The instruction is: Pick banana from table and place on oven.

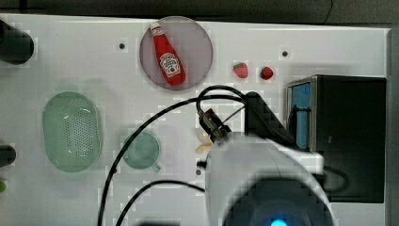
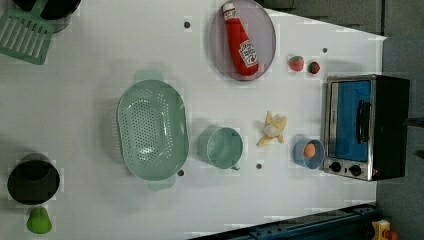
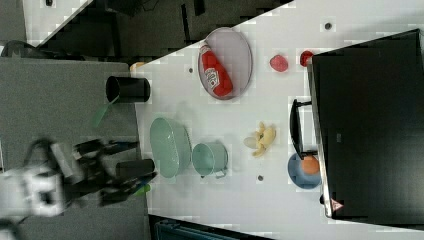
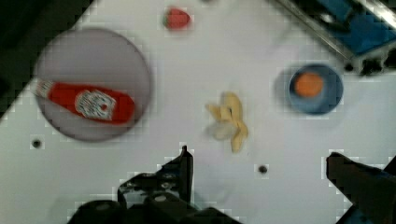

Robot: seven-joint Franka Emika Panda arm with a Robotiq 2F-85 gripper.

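Yellow banana [image 4: 229, 120] lies half-peeled in the wrist view, beyond the wide-apart hand [image 4: 261, 175].

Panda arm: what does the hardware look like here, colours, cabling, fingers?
The arm has a rounded white shell with a dark, blue-lit spot on it in the top view. Black cables loop from it across the table. The hand is black, with two dark fingers set wide apart in the wrist view. In the right view the wrist looks white and the hand black.
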